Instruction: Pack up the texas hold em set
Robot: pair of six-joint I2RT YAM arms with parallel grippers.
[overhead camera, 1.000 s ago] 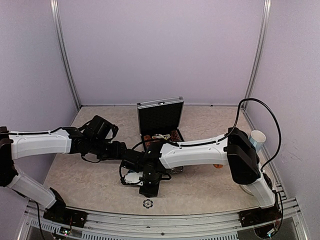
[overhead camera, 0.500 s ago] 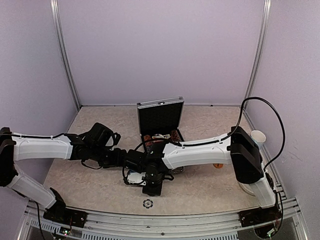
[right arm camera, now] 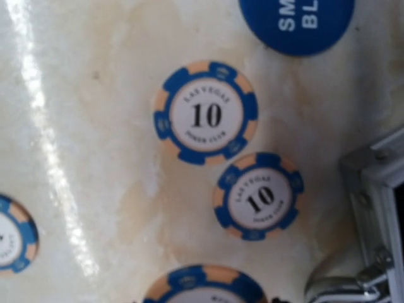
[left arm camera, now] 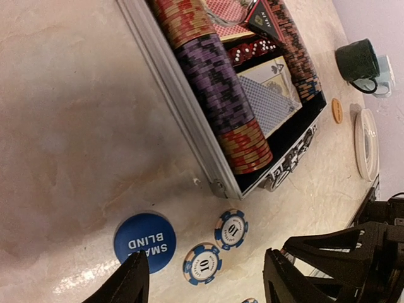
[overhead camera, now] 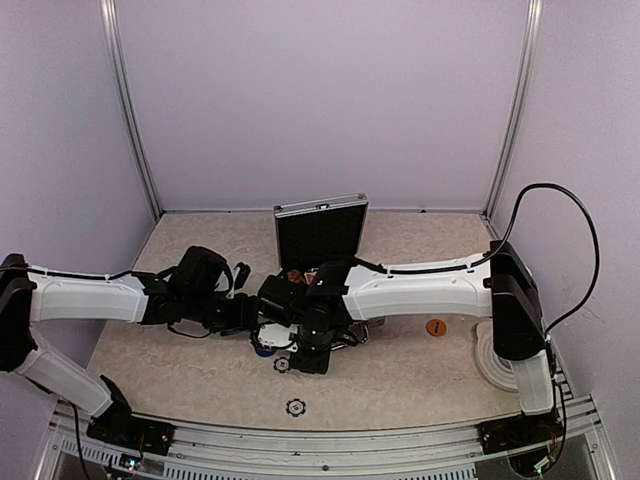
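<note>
The silver case (overhead camera: 320, 232) stands open mid-table; the left wrist view shows its rim (left arm camera: 189, 129), rows of red and dark chips (left arm camera: 218, 95) and a blue card deck (left arm camera: 268, 104). On the table beside it lie a blue SMALL BLIND button (left arm camera: 144, 242) and two blue "10" chips (left arm camera: 231, 229) (left arm camera: 202, 263). My left gripper (left arm camera: 202, 285) hangs open over the nearer chip. My right gripper (right arm camera: 203, 298) is low over the same spot. A larger blue chip (right arm camera: 205, 285) sits between its barely visible tips. More chips (right arm camera: 206, 113) (right arm camera: 257, 197) lie flat below.
A dark mug (left arm camera: 358, 60), an orange disc (left arm camera: 337, 110) and a round ringed coaster (left arm camera: 366, 144) sit to the right of the case. The right arm's black wrist (left arm camera: 353, 252) crowds my left gripper. One chip (overhead camera: 283, 365) lies near the front edge.
My left arm has reached right toward the case and its jaws have narrowed. The right wrist has drawn back toward the case, uncovering a chip near the front.
</note>
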